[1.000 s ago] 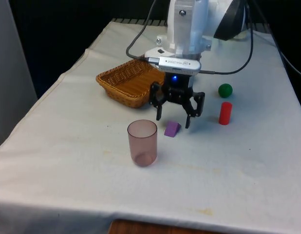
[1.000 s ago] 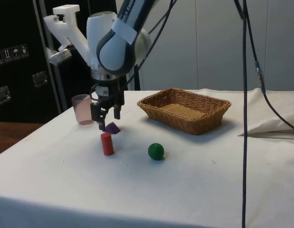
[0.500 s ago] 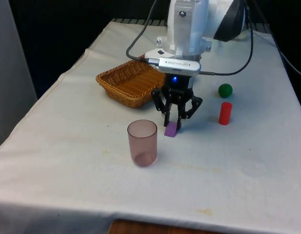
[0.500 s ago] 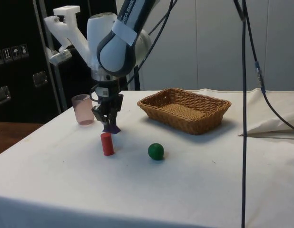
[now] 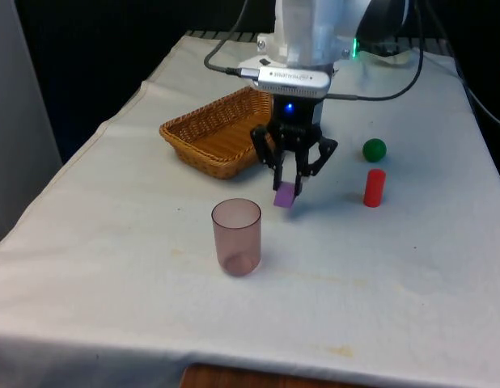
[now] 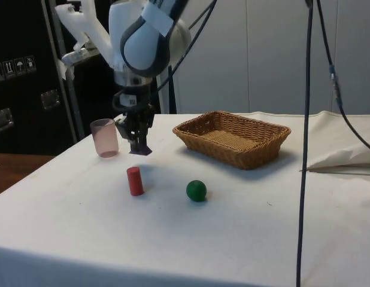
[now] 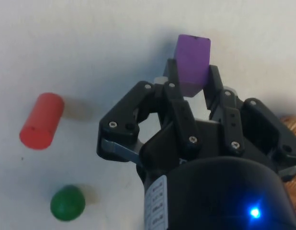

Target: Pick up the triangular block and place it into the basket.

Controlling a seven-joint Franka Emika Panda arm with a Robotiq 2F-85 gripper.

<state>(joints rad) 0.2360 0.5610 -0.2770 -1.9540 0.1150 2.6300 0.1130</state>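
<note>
Purple block [image 5: 284, 195] hangs clamped between the two fingers of the claw [image 5: 288, 187] in the front view, lifted clear of the table [image 5: 396, 267]. The basket [image 5: 218, 136] sits just beside the claw, toward the front view's left and a little farther back. A pink cup [image 5: 236, 237] stands on the table nearer the camera than the claw, slightly to the front view's left. A red cylinder [image 5: 374, 187] stands upright to the front view's right of the claw, with a green ball [image 5: 374, 149] just behind it.

From the side, the claw [image 6: 139, 143] points straight down and pinches the purple block [image 6: 140, 149] above the cloth. The pink cup [image 6: 105, 137] stands close beside the claw, the basket [image 6: 233, 139] on its other side. The red cylinder [image 6: 135, 180] and the green ball [image 6: 196, 190] rest on the table nearer the camera than the claw.

At the wrist, the fingers [image 7: 179, 111] press the purple block [image 7: 192, 62] from both sides, its squarish end sticking out past the tips. The red cylinder [image 7: 41, 120] and the green ball [image 7: 67, 202] lie off to one side of the claw, apart from each other.
</note>
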